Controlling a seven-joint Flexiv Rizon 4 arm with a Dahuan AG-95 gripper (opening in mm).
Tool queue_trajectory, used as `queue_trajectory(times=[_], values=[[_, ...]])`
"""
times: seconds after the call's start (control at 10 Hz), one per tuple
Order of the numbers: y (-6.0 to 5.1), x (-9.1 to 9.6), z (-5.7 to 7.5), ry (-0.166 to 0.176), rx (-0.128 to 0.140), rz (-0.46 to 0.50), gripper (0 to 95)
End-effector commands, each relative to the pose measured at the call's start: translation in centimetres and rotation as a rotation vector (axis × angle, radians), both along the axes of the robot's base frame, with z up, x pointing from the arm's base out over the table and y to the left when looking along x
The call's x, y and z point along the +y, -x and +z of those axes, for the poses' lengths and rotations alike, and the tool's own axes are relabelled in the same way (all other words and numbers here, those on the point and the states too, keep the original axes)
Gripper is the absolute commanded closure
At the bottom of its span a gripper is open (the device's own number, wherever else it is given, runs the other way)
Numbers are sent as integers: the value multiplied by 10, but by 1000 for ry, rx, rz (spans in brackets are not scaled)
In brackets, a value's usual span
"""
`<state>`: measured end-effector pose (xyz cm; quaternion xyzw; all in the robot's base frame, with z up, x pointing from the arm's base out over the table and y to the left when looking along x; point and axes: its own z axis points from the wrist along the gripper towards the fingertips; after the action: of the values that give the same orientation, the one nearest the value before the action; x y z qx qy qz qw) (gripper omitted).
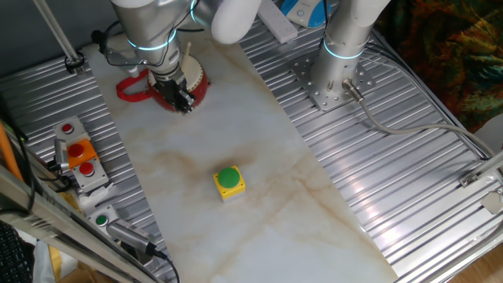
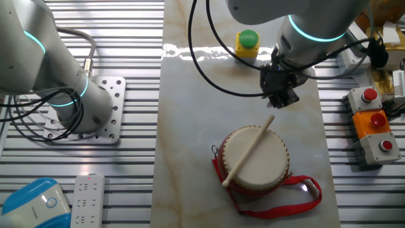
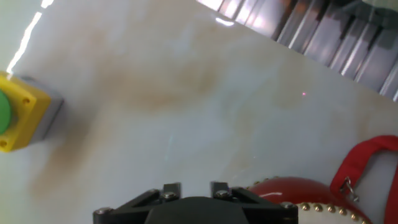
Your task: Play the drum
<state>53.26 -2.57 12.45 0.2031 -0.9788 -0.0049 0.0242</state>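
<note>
The drum (image 2: 256, 158) has red sides, a cream drumhead and a red strap (image 2: 297, 193). It stands on the white board near the front in the other fixed view. My gripper (image 2: 281, 98) hangs just beyond the drum's far edge, empty, near a pale wooden drumstick (image 2: 248, 151). The stick slants down across the drumhead. In one fixed view the gripper (image 1: 182, 101) covers part of the drum (image 1: 198, 85). The hand view shows the drum's red side (image 3: 292, 190) and strap (image 3: 367, 162), a yellow box and part of my gripper.
A yellow box with a green button (image 1: 229, 182) sits mid-board and shows in the other fixed view (image 2: 247, 42). A control box with red buttons (image 2: 373, 123) stands beside the board. A second arm's base (image 2: 95, 120) is bolted to the ribbed table. A power strip (image 2: 85, 199) lies near the edge.
</note>
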Motion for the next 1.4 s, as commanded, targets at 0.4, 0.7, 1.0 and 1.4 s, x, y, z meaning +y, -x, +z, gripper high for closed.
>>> queue_trajectory(times=[0.4,0.7,1.0,1.4], values=[[-6,4,3,-30,-6,-259,950],[-8,6,4,-30,-10,-253,950],[-8,6,4,-24,-10,-258,950],[-8,6,4,-14,-14,-252,950]])
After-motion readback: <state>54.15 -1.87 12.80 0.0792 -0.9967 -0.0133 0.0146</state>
